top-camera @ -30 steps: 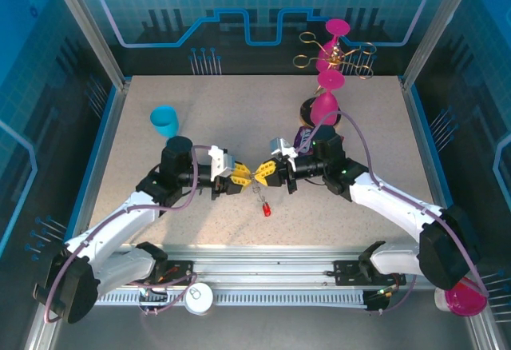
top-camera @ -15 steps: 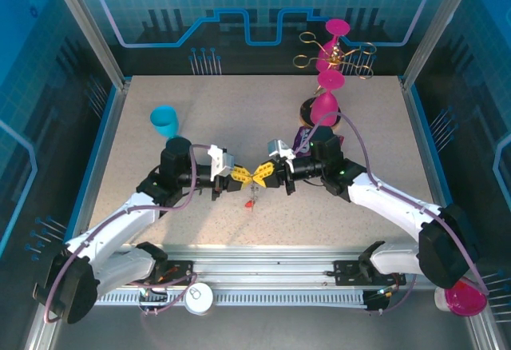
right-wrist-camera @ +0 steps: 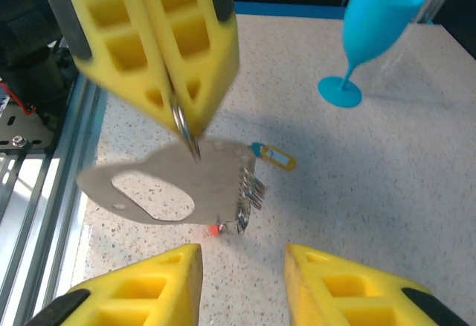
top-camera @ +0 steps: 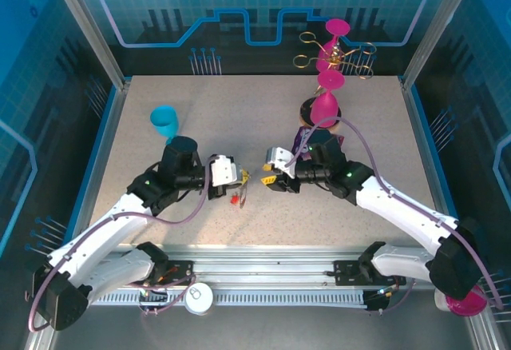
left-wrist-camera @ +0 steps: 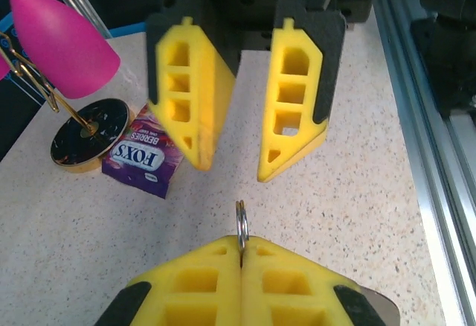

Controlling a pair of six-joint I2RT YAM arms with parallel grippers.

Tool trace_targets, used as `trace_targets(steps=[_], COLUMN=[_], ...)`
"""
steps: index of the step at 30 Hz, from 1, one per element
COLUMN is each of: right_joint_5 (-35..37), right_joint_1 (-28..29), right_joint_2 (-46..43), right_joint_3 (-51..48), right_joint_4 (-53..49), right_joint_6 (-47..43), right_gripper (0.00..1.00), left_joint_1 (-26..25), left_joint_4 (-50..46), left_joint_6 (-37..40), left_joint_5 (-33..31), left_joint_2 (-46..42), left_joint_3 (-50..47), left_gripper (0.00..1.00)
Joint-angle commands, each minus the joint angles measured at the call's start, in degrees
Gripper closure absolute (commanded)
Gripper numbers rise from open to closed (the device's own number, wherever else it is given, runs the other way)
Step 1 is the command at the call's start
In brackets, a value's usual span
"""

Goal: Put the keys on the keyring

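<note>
While the speckled table [top-camera: 239, 102] lies bare across its far and left stretches, a blue goblet [top-camera: 164, 120] stands upright near the left edge, just behind the left arm. Between that arm and the aluminium rail [top-camera: 263, 258] along the near edge there is open tabletop.

That arm rises from its base at the near left corner, runs diagonally inward, then turns so its wrist points right. The left gripper [top-camera: 242, 180] is pinched tight, its yellow pads pressed flat together on a small silver ring [left-wrist-camera: 241, 225]. From the ring hangs the keyring [right-wrist-camera: 171, 184], a flat grey plate with an oval opening, blurred in the right wrist view, with silver bits [right-wrist-camera: 249, 188] clustered at its right edge. A yellow-headed key [right-wrist-camera: 274, 156] shows just past that edge. A red-headed key [top-camera: 235, 200] sits below the plate. Whether either key hangs or lies on the table cannot be told.

Facing it across a short gap, the right gripper [top-camera: 270, 176] stands partly open and holds nothing, its fingers [left-wrist-camera: 297, 95] clear of the ring. The right arm sweeps in from the near right corner, its wrist pointing left.

Behind it the far right is crowded: a purple FOXS packet [left-wrist-camera: 141, 158] just beside a black disc base [left-wrist-camera: 89, 132], pink glasses [top-camera: 325, 106] and a gold wire rack [top-camera: 359, 49].
</note>
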Motion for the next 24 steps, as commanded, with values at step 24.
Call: trace_targets(steps=[24], right_joint_5=[-2.78], right_joint_1=[4.94], right_joint_2=[2.12], right_joint_3=[0.54], right_joint_4=[1.24], right_joint_6=[-8.3], right_gripper=[0.74], left_joint_1=[-4.48], left_joint_4=[-5.96], left_joint_6=[7.46], left_joint_5=[-5.23], left_joint_2=[1.74], left_joint_3=[3.37], left_gripper=[1.0])
